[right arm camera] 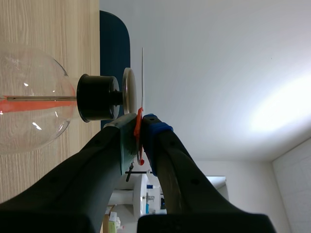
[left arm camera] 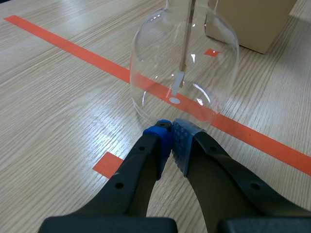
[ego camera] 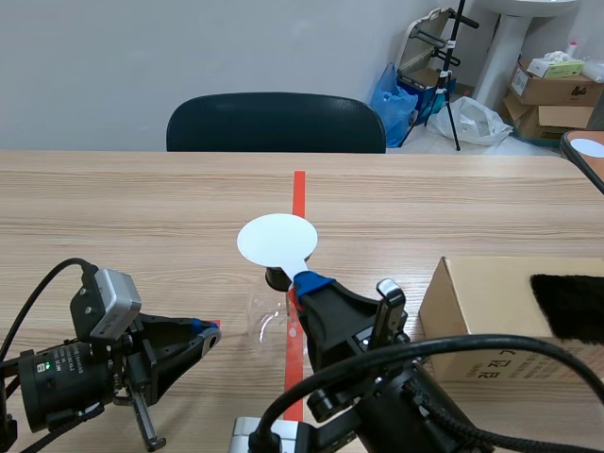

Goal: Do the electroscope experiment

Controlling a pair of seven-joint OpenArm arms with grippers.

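The electroscope is a clear glass flask (left arm camera: 184, 68) with a black stopper (right arm camera: 97, 97), a metal top disc (right arm camera: 129, 92) and a rod inside. It stands on the red tape line at mid-table (ego camera: 269, 321). My right gripper (ego camera: 307, 283) (right arm camera: 140, 124) is shut on the orange-red tab of a thin white round plate (ego camera: 276, 240) (right arm camera: 142, 73), holding it just over the top disc. The left gripper (ego camera: 209, 332) (left arm camera: 171, 131) is shut on nothing, low on the table, its tips close to the flask's base.
A cardboard box (ego camera: 491, 321) stands at the right with a black fur piece (ego camera: 571, 307) on top. A dark chair (ego camera: 276, 123) sits behind the far table edge. Boxes and bags lie on the floor beyond.
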